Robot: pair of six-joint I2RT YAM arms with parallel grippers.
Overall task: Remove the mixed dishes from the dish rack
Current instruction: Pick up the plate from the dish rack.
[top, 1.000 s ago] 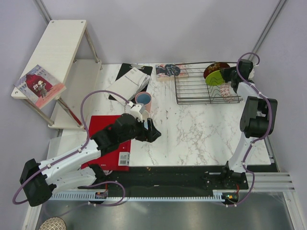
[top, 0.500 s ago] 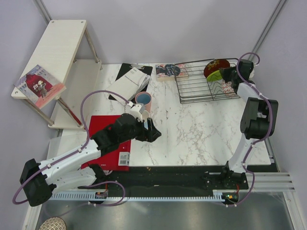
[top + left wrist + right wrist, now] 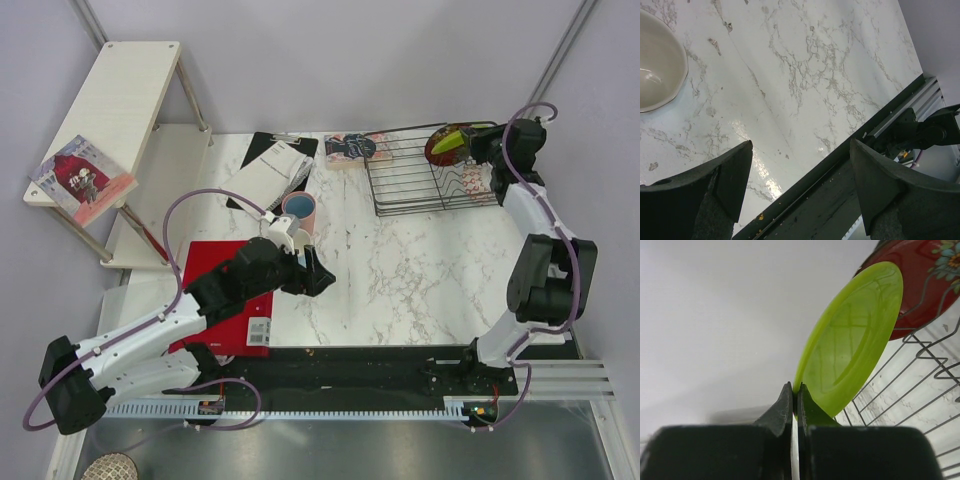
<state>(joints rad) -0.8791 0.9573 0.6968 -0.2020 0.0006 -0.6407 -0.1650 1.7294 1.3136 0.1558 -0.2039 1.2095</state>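
The black wire dish rack (image 3: pixel 405 190) stands at the back right of the table. My right gripper (image 3: pixel 472 141) is shut on the rim of the lime-green plate (image 3: pixel 455 138) and holds it edge-up above the rack's far right end. In the right wrist view the gripper (image 3: pixel 795 391) pinches the plate (image 3: pixel 850 350), with the dark red floral plate (image 3: pixel 925 285) behind it, leaning in the rack (image 3: pixel 920 385). A pink cup (image 3: pixel 299 210) stands mid-table. My left gripper (image 3: pixel 318 275) is open and empty just in front of it, and in its wrist view the gripper (image 3: pixel 800 150) has a pale bowl (image 3: pixel 655 65) beside it.
A pale wooden shelf unit (image 3: pixel 120 100) with a book (image 3: pixel 80 182) stands at the far left. A flat red board (image 3: pixel 225 295) lies under my left arm. A clipboard with papers (image 3: pixel 270 170) and a book (image 3: pixel 350 148) lie at the back.
My right gripper has lifted the lime-green plate up and back out of the rack's dividers. The rack shifted slightly. The left arm has barely moved.
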